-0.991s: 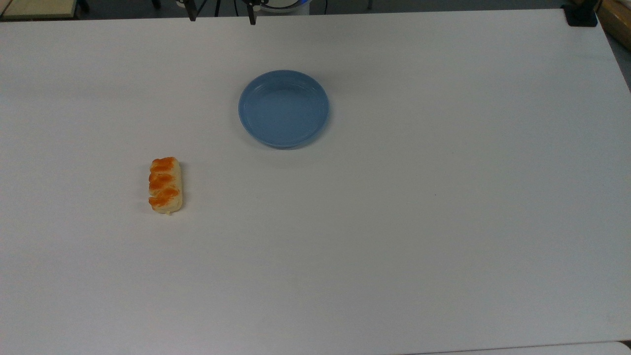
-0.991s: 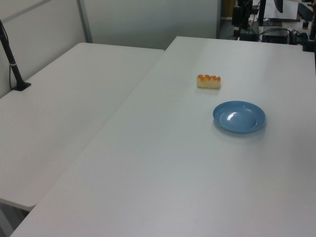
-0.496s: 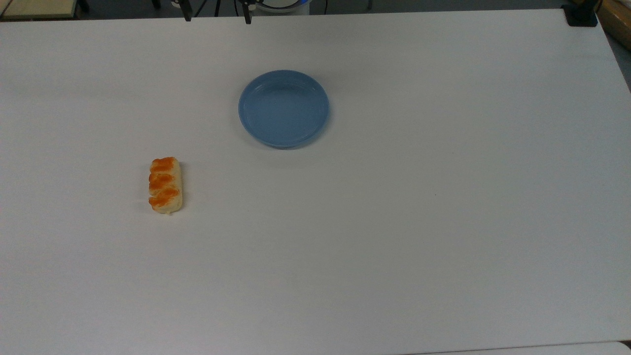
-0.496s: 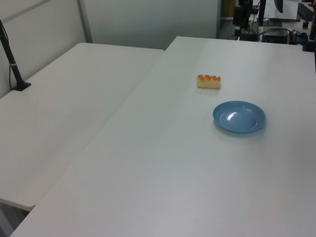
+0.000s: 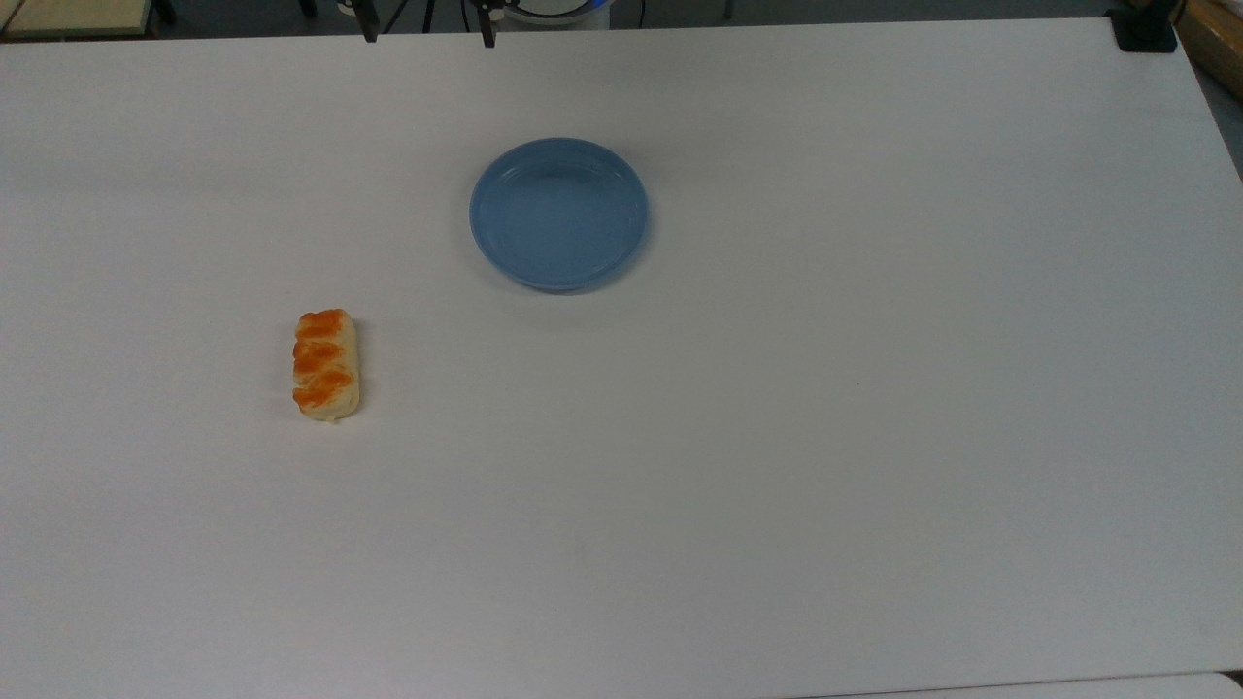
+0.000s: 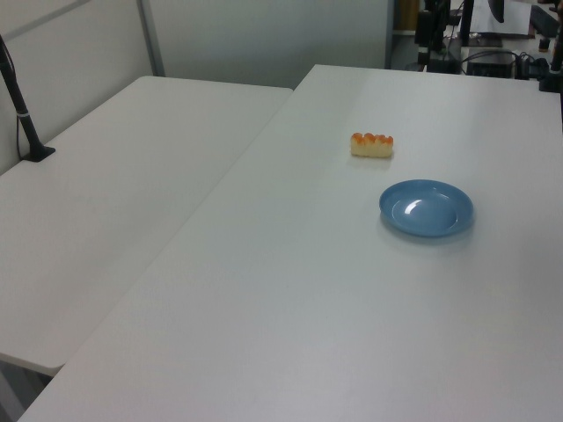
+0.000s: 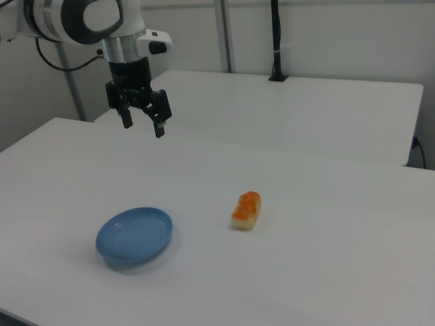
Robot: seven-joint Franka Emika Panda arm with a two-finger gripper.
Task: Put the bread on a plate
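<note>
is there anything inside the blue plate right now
Nothing lies in the round shallow light-blue plate; its whole floor shows bare. The small oblong beige loaf with orange-brown glazed top rests apart on the white table. Nothing covers the plate.

In the top view the end effector (image 5: 426, 34) is cut off by the upper edge, with just the tips of its two fingers (image 5: 369, 35) showing. The worktop (image 5: 777, 437) runs past the top view's left edge. In the right view the arm (image 7: 75, 20) is cut off by the upper left corner.
</note>
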